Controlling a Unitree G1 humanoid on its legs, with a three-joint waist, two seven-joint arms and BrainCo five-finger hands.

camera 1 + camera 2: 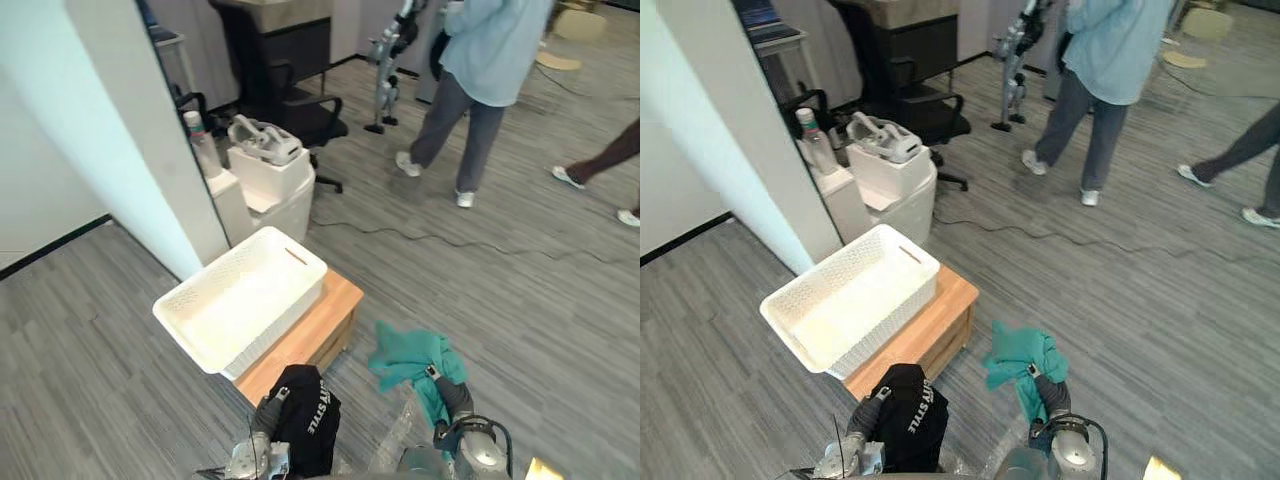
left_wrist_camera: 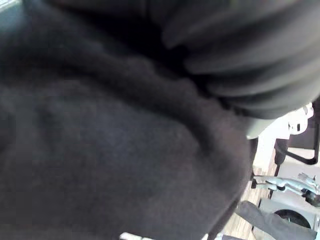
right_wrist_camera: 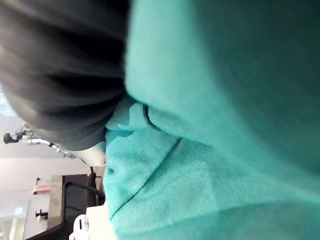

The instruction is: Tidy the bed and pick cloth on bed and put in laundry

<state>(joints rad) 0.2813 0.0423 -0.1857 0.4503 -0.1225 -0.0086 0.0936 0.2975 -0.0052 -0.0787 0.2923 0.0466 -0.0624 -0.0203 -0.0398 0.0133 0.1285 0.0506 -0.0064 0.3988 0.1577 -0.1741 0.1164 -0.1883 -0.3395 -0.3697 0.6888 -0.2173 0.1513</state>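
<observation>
A white laundry basket (image 1: 275,325) sits on the low wooden surface (image 1: 335,300). Near its front corner, a black cloth (image 1: 305,415) drapes the left robot hand (image 2: 260,60). A teal cloth (image 1: 410,355) drapes the right robot hand (image 3: 60,65). Both hands' fingers are closed, gripping the cloths.

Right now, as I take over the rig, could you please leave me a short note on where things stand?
Left hand: gripping the black cloth with white lettering; fingers closed.
Right hand: draped in the teal knit cloth; grip closed on it.
Both cloths are raised short of the white perforated plastic basket on the low wooden table.
Done: two cloths picked up.
Left: drop both into the basket, which holds no cloth yet; tidy the bed.
</observation>
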